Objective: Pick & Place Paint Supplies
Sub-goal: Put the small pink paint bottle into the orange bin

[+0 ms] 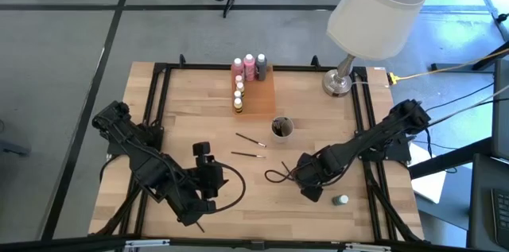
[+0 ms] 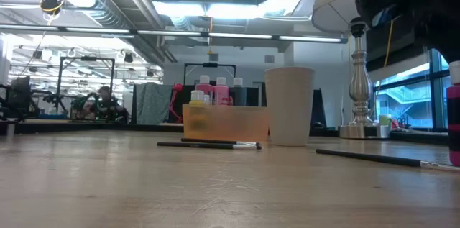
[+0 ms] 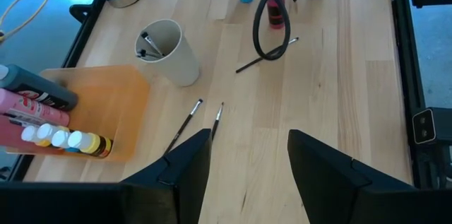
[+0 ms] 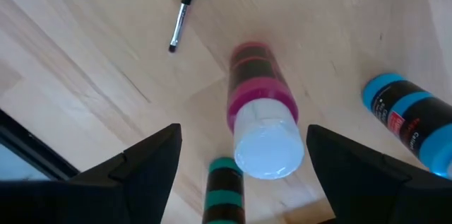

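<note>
A pink paint bottle [image 4: 261,118] with a white cap stands upright on the table. My right gripper [image 4: 244,174] hangs open above it, pointing down, one finger on either side of the cap without touching it. Beside it stand a blue bottle [image 4: 409,121] and a green-banded one [image 4: 226,189]. More bottles [image 1: 248,73] stand in the orange tray [image 1: 258,97] at the far middle. Three thin brushes [image 1: 250,140] [image 1: 248,155] [image 1: 282,166] lie flat on the wood. My left gripper [image 3: 247,160] waits open above the near left part of the table.
A round cup [image 1: 281,128] holding dark brush handles stands near the table's middle. A lamp [image 1: 338,83] stands at the far right corner. A small green-banded bottle [image 1: 341,201] sits near the right front. A dark cable loop [image 1: 278,176] hangs by my right gripper.
</note>
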Robot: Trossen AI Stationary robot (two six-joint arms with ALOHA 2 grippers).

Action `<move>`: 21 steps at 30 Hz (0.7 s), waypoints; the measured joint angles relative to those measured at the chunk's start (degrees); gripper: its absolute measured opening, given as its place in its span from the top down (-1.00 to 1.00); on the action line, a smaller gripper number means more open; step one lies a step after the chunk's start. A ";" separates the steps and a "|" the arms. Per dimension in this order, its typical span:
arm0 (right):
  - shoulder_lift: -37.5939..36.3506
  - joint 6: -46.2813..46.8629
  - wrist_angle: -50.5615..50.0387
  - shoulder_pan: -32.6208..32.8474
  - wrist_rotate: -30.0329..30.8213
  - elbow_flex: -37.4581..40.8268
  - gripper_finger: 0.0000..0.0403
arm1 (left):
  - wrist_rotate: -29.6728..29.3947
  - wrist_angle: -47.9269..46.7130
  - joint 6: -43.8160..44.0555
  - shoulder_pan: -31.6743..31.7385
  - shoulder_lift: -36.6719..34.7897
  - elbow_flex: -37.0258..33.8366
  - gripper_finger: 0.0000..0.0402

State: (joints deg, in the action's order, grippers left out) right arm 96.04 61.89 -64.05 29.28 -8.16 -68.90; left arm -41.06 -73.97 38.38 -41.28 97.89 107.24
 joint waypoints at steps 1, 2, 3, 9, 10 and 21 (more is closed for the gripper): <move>0.14 0.01 0.04 0.00 0.00 0.00 -0.54 | 0.00 0.01 0.01 0.00 0.00 0.00 0.08; 0.37 0.04 0.04 0.00 0.00 0.00 -0.54 | 0.00 0.00 0.02 0.00 0.00 0.00 0.08; 0.60 0.04 0.04 0.00 0.00 0.00 -0.54 | 0.00 0.00 0.04 0.00 0.00 -0.02 0.08; 1.68 0.07 1.16 0.00 0.00 0.00 -0.54 | -0.02 0.00 0.04 0.00 0.00 0.00 0.08; 1.82 0.07 1.26 0.00 0.00 0.00 -0.54 | -0.02 0.00 0.04 0.00 0.00 0.00 0.08; 2.68 1.16 0.75 -0.02 0.00 0.00 -0.51 | 2.33 -0.02 3.03 0.00 0.00 0.00 0.08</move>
State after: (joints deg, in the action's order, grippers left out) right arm 98.72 63.05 -63.30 29.26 -8.16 -68.90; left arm -38.73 -73.99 41.41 -41.28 97.89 107.24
